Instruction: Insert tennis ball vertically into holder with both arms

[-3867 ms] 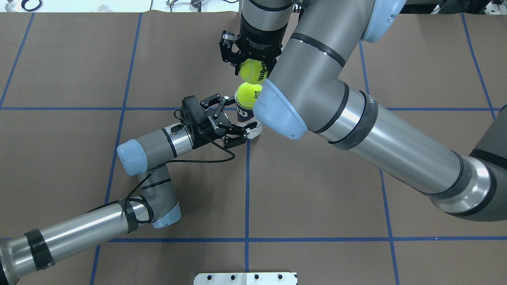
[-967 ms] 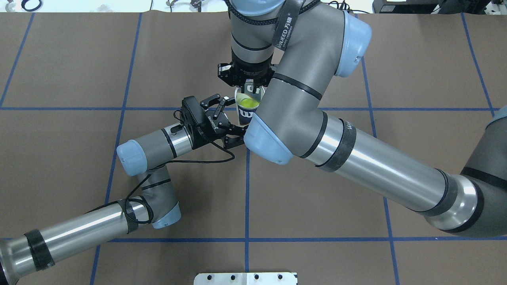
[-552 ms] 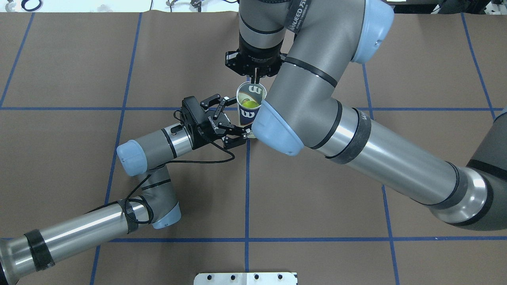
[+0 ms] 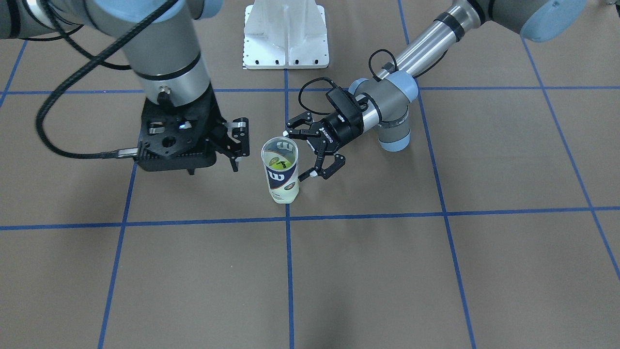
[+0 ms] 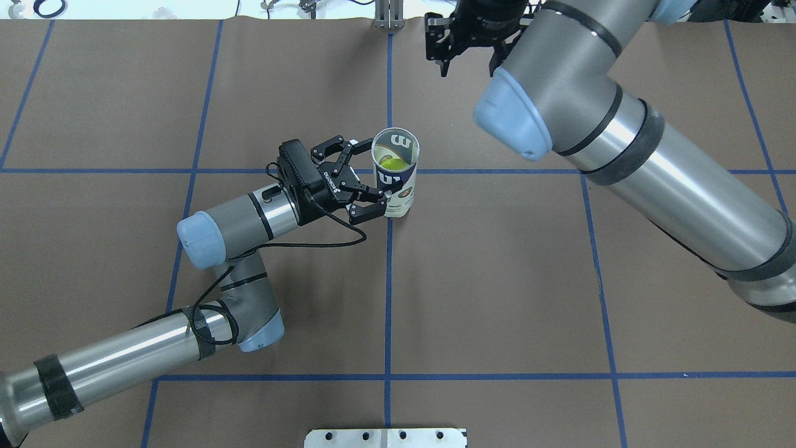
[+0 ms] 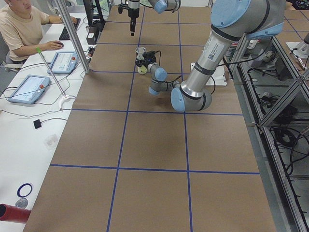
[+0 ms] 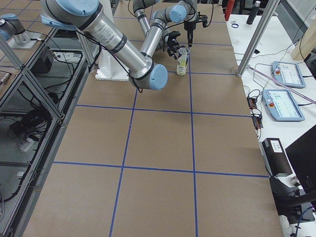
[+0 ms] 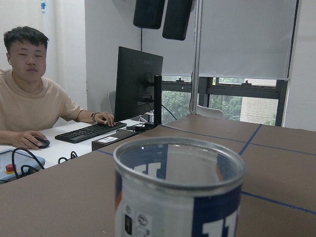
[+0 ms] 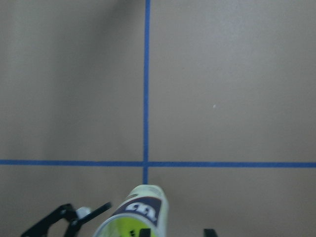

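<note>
The holder is a clear can with a navy "W" label. It stands upright at the table's middle. A yellow-green tennis ball sits inside it below the rim, and also shows in the front view. My left gripper is open at the can's side, one finger on either side of its wall. I cannot tell whether it touches. The can fills the lower middle of the left wrist view. My right gripper is open and empty, raised and off to the can's far right.
The white base plate stands at the robot's edge of the table. An operator sits at a side desk with a keyboard and tablets. Blue tape lines cross the brown table.
The right gripper has left the can's mouth and moved away to the far right. The ball it held and the ball at the rim are now inside. The left gripper has shifted slightly.
</note>
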`<state>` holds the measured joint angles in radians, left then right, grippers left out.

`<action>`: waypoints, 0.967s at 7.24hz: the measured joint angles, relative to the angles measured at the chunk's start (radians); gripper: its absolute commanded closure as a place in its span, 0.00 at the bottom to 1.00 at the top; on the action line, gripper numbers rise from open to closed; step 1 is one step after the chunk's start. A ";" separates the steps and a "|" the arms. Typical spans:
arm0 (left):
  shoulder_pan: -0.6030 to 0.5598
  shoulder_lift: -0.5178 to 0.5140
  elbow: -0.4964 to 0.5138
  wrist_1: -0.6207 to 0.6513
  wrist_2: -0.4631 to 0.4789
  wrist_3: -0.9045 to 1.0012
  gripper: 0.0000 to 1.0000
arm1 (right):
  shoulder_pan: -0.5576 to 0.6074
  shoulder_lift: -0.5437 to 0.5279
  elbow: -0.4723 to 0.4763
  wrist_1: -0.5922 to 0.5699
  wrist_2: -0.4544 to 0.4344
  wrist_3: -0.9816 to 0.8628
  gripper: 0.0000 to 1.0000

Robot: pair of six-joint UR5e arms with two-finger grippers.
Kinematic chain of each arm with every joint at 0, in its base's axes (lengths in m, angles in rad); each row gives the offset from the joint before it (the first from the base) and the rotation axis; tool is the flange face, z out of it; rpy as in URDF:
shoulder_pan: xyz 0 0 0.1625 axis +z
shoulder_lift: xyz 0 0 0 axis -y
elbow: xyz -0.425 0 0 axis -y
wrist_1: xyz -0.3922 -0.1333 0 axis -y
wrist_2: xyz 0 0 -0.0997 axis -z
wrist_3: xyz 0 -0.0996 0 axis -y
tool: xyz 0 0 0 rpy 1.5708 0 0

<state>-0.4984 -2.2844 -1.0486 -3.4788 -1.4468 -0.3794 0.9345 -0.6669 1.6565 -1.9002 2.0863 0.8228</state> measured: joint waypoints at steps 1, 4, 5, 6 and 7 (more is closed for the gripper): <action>-0.018 0.038 -0.033 -0.002 -0.002 0.000 0.01 | 0.066 -0.057 0.001 0.003 0.041 -0.112 0.00; -0.044 0.186 -0.151 -0.009 -0.011 0.001 0.01 | 0.262 -0.273 0.021 0.010 0.109 -0.507 0.00; -0.058 0.229 -0.179 -0.009 -0.014 0.001 0.01 | 0.312 -0.339 0.021 0.011 0.120 -0.606 0.00; -0.095 0.290 -0.213 -0.007 -0.027 0.001 0.01 | 0.361 -0.402 0.020 0.012 0.140 -0.676 0.00; -0.148 0.364 -0.255 0.002 -0.058 0.000 0.01 | 0.411 -0.463 0.018 0.015 0.162 -0.732 0.00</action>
<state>-0.6467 -1.9207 -1.3040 -3.4768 -1.5043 -0.3796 1.3454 -1.1296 1.6746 -1.8854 2.2483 0.0910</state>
